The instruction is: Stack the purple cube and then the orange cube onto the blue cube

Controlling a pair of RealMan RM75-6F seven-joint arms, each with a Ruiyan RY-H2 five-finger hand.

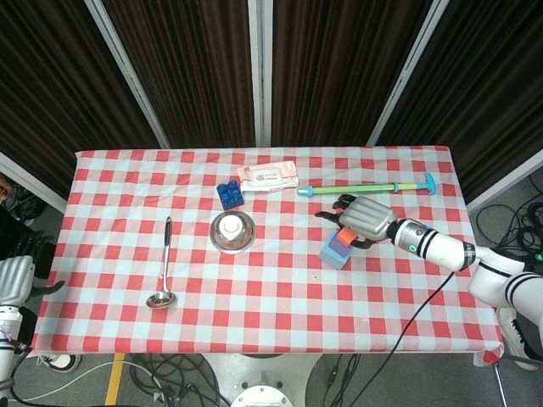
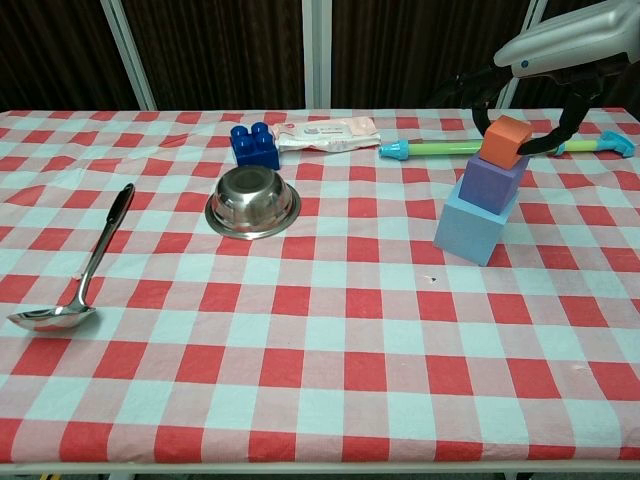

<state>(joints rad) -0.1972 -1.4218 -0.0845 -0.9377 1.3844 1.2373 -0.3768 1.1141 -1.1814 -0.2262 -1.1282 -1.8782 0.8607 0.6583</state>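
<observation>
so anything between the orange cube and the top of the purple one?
Nothing visible. The orange cube sits tilted on the purple cube, which rests on the blue cube. The right hand is over the stack with fingers at the orange cube; whether it grips is unclear.

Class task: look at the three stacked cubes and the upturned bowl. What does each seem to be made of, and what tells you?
The orange cube, purple cube and blue cube look like foam or soft plastic: matte, evenly coloured faces without glare. The bowl looks like polished steel: silvery, with mirror-like highlights.
</observation>
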